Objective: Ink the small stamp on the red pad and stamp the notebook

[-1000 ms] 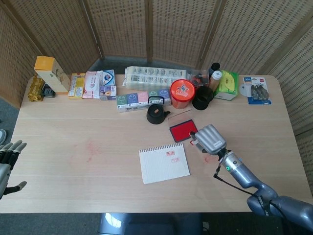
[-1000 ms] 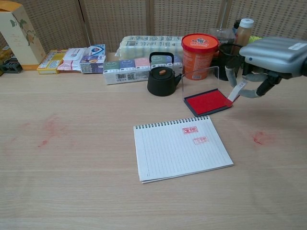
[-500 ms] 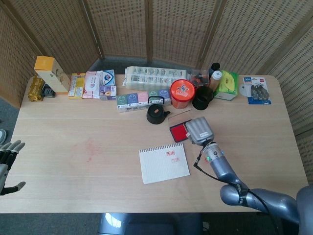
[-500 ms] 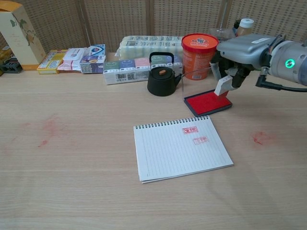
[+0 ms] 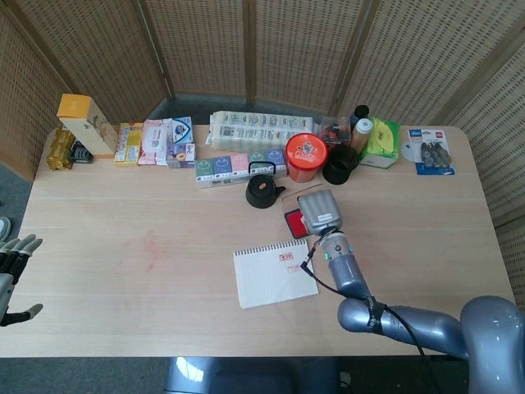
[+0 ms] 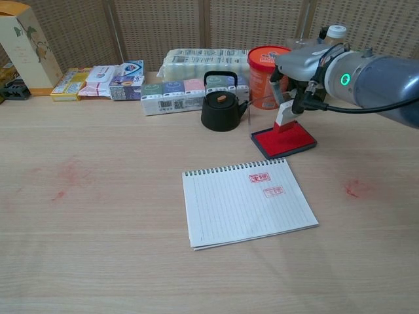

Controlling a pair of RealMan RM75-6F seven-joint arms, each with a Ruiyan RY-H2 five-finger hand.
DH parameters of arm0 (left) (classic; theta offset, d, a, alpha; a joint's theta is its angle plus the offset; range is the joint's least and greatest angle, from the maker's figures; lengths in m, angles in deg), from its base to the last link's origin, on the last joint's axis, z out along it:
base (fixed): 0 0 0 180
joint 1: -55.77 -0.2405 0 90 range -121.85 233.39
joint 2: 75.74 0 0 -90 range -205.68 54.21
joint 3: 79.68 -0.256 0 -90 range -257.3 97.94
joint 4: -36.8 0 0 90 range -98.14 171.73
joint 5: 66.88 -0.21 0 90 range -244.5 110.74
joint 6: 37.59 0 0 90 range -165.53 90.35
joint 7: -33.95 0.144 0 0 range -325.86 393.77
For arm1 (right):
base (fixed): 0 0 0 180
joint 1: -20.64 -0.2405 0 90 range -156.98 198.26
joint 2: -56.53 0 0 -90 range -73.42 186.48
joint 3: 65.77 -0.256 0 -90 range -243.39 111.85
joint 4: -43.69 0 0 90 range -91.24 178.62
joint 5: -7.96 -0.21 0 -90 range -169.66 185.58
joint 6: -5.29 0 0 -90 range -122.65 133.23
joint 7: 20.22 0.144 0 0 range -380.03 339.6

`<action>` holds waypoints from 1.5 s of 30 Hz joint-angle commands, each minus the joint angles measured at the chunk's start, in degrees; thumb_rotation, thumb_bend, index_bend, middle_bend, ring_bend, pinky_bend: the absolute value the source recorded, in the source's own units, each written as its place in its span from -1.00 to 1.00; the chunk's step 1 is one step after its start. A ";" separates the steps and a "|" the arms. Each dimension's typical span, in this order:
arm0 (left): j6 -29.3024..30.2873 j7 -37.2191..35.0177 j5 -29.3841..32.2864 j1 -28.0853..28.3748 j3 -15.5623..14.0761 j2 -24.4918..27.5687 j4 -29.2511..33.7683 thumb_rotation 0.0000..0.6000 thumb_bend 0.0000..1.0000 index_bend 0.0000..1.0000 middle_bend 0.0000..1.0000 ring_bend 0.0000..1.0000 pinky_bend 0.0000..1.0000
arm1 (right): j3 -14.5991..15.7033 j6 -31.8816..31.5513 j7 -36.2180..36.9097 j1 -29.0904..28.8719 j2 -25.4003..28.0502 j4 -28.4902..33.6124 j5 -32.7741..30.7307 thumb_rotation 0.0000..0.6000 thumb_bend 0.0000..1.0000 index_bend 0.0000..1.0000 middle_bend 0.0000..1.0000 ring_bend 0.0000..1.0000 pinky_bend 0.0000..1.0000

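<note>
The small white stamp (image 6: 285, 114) hangs from my right hand (image 6: 302, 65), its base just above or touching the red ink pad (image 6: 285, 140). From the head view my right hand (image 5: 318, 213) covers most of the red pad (image 5: 291, 223) and hides the stamp. The spiral notebook (image 6: 246, 201) lies open in front of the pad, with two red stamp marks near its upper right corner; it shows as well at notebook (image 5: 274, 275). My left hand (image 5: 15, 267) hangs open off the table's left edge, away from everything.
A black teapot (image 6: 221, 108) stands left of the pad, an orange tub (image 6: 267, 75) and a dark cup behind it. Boxes and packets (image 6: 169, 87) line the back edge. Red ink smudges mark the table at left (image 6: 67, 176) and right (image 6: 353, 189).
My right hand has swung left from beside the pad to over it, carrying the stamp down onto the red pad. The left hand has barely moved.
</note>
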 commanded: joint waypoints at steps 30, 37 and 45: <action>-0.91 -0.59 0.58 0.39 0.01 0.00 -0.23 1.00 -1.00 -1.00 -1.00 -1.00 -0.99 | 0.52 2.52 3.37 -1.87 -6.70 -11.09 -4.53 1.00 -0.05 0.24 0.89 1.00 1.00; -0.83 -0.88 0.57 0.36 0.01 0.07 -0.26 1.00 -1.00 -1.00 -1.00 -1.00 -0.99 | 0.61 3.08 4.51 -1.62 -7.20 -12.40 -4.40 1.00 -0.05 0.24 0.89 1.00 1.00; -0.93 -1.20 0.52 0.44 0.00 0.16 -0.30 1.00 -1.00 -1.00 -1.00 -1.00 -0.99 | 0.34 4.22 7.15 -1.16 -7.30 -12.74 -3.12 1.00 -0.05 0.25 0.89 1.00 1.00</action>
